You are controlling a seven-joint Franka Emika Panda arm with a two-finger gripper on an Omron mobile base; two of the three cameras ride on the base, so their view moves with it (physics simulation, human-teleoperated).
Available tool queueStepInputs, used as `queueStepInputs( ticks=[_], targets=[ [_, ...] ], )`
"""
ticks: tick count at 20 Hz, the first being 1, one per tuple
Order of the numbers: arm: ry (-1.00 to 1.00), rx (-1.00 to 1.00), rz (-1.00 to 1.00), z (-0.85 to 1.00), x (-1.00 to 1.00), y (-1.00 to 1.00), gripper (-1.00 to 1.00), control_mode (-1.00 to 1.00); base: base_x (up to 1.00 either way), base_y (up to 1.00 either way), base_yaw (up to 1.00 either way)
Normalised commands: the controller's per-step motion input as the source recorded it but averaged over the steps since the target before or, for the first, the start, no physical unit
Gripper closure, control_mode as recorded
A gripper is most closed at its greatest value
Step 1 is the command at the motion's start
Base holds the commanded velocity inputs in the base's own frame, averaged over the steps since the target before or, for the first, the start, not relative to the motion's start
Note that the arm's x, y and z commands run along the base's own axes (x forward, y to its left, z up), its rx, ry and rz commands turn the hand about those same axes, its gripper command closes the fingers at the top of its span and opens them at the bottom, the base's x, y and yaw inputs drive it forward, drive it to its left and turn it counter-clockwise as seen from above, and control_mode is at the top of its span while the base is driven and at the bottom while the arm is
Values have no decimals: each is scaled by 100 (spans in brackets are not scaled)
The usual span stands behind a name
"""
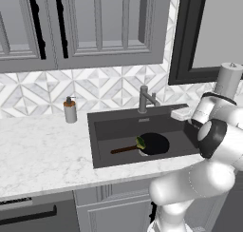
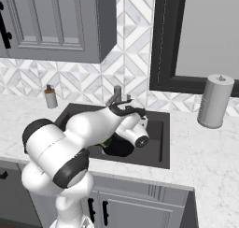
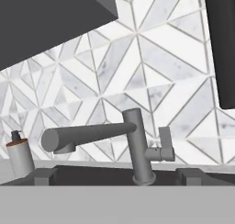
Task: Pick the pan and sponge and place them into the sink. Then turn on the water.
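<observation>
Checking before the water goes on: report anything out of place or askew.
Nothing stands out. The round black frying pan lies flat in the dark-grey recessed sink, the small yellow-green sponge on it. No spill.

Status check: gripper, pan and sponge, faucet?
Gripper open, empty, facing the faucet. Pan in the sink, sponge on its rim. No water running. Nothing between hand and faucet lever.

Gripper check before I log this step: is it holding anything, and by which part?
Nothing is held. The pan lies in the sink with the sponge on it, and the hand view faces the faucet with nothing between the open jaws.
</observation>
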Motion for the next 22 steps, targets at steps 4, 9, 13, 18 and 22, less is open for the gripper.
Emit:
queueStepInputs(
  ticks=[4,9,13,18,22],
  targets=[
    [0,0,0,0,9,0,-100,-100,0,0,0],
    [0,0,0,-7,7,0,-100,-100,0,0,0],
    [0,0,0,-6,6,0,-100,-100,0,0,0],
    [-2,0,0,-19,3,-1,-100,-100,0,0,0],
    [-1,0,0,-13,26,-8,-100,-100,0,0,0]
  ],
)
